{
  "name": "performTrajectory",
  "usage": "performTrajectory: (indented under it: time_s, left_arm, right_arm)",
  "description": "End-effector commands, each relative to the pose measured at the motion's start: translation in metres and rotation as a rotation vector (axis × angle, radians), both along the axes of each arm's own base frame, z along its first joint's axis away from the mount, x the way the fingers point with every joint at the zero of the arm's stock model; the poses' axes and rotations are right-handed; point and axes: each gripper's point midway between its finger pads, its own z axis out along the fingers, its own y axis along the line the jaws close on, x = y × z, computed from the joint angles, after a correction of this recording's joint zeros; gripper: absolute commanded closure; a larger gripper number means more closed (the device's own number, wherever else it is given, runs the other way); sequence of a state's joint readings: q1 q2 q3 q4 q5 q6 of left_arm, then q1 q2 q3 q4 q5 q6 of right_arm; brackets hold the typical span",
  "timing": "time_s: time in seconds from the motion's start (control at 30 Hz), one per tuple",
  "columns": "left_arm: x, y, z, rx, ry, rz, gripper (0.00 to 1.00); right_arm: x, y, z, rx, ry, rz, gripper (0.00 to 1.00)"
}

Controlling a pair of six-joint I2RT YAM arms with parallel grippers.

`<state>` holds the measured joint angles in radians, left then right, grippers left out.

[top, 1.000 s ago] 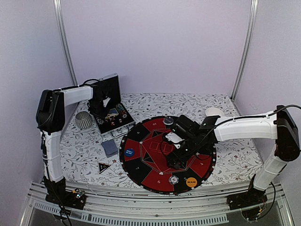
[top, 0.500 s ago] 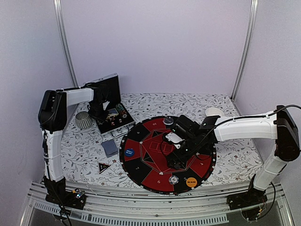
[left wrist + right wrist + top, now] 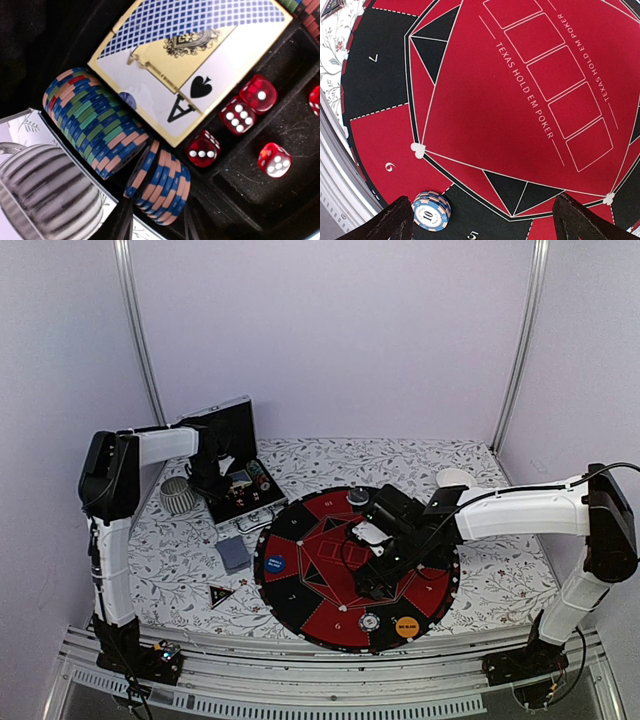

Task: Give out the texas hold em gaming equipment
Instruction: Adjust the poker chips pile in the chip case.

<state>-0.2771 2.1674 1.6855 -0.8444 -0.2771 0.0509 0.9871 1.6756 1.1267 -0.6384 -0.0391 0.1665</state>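
You're mid-fetch: left claw [image 3: 157, 226] straddles a short chip stack [image 3: 159, 182] inside the case [image 3: 230, 432], grip not discernible; right claw [image 3: 485, 216] gapes empty over the mat [image 3: 520, 75] beside the case. Next, lift the stack straight out

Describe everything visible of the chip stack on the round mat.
The chip stack is a short pile of round chips with blue-and-peach striped edges; its white top face reads 10. It lies flat on the mat near its rim, where the red 6 segment meets the black 5 segment. The open right tool hovers above, one finger close beside it, not gripping.
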Motion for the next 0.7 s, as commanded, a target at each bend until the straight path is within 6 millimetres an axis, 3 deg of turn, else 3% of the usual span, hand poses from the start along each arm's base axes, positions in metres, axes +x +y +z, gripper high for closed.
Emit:
performTrajectory:
  time_s: [0.0,0.27,0.67]
  left_arm:
    - [0.006,-0.010,0.005,-0.001,-0.030,-0.031,0.63]
    - [0.022,-0.009,0.010,0.023,-0.070,-0.039,0.61]
    - [0.027,-0.009,0.001,0.010,-0.062,-0.051,0.58]
  right_arm:
    - [0.002,0.003,0.005,0.011,0.006,0.002,0.01]
    - [0.000,0.002,0.002,0.006,0.015,0.005,0.01]
    - [-0.001,0.002,0.000,0.004,0.023,0.012,0.01]
